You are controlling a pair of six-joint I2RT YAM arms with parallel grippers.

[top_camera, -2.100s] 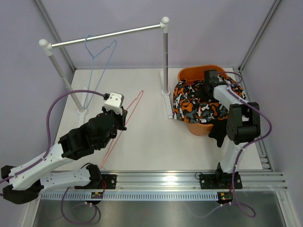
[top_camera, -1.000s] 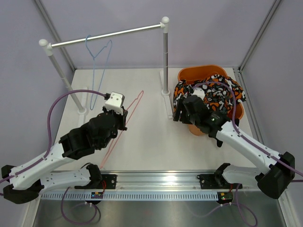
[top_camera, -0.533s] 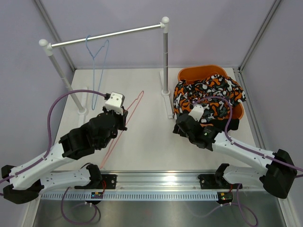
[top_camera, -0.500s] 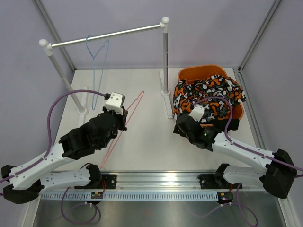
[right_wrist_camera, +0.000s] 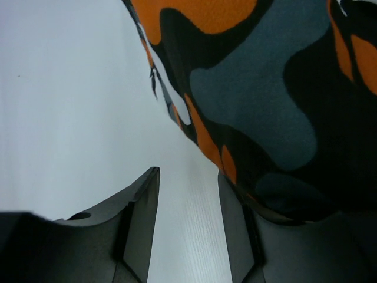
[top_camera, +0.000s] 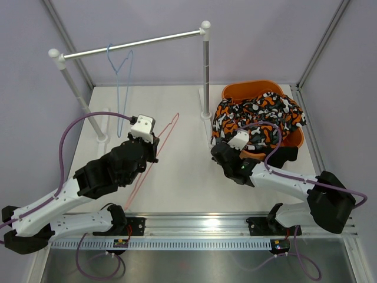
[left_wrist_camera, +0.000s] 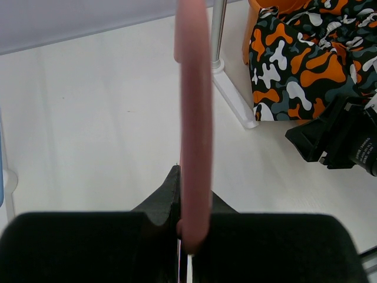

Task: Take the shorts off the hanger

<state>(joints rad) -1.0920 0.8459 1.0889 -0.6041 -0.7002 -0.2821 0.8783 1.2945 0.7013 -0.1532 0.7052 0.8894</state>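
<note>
Camouflage shorts (top_camera: 259,115) fill orange basket (top_camera: 244,88).

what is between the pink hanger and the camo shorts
The rack's right post and its white foot stand between the pink hanger and the camouflage shorts, on otherwise bare table; the left wrist view shows it best.

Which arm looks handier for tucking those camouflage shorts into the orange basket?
Right, probably: the right gripper is open beside the camouflage shorts draped over the orange basket; the left gripper grips the pink hanger.

Overhead rear view, two close wrist views; camouflage shorts (top_camera: 259,113) in all.
</note>
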